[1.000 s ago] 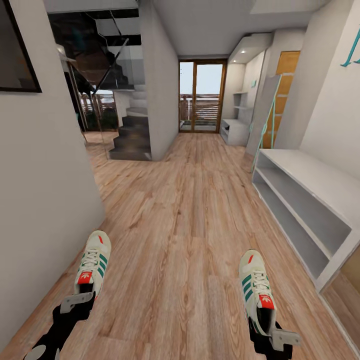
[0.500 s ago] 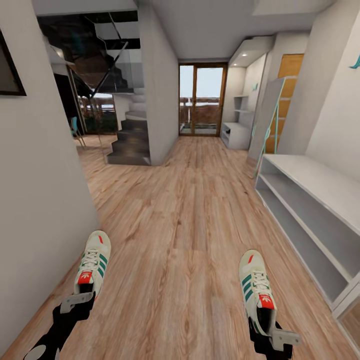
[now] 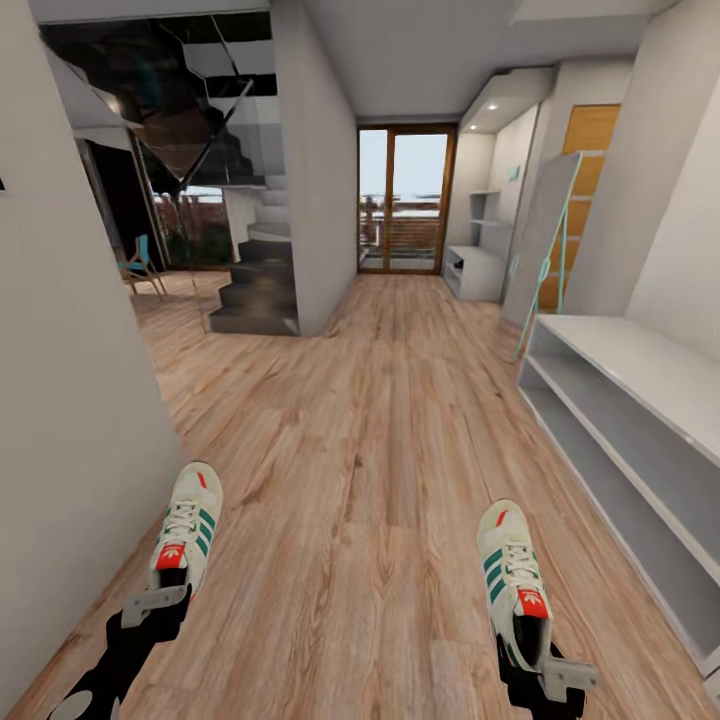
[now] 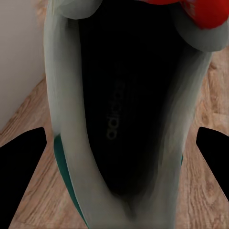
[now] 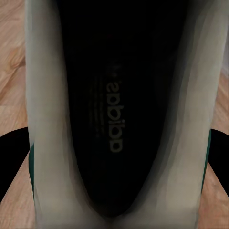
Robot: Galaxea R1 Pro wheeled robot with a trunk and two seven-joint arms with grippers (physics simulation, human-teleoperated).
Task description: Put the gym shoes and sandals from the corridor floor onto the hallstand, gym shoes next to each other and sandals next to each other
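The left tool [image 3: 160, 603] is being kept clamped on the heel of the left gym shoe [image 3: 186, 525], which is being carried toe-forward above the corridor floor [image 3: 370, 430], close beside the pale wall at the left. In the left wrist view the dark insole of that shoe [image 4: 126, 109] is being seen from above, with the tool's black fingers [image 4: 21, 176] lying at either side of its heel. The right tool [image 3: 545, 672] is being held closed on the heel of the right gym shoe [image 3: 513, 578], also pointed forward over the planks. In the right wrist view the shoe's opening [image 5: 114, 109] is being shown close up, with a black finger [image 5: 12, 162] at each edge. The two shoes are being held well apart. At the right, a white bench unit [image 3: 640, 400] with open tiers is standing against the wall. Far down the corridor, the hallstand [image 3: 478, 262] is being seen beside the glass door [image 3: 403, 198]. A dark staircase [image 3: 258, 285] is standing at the left.
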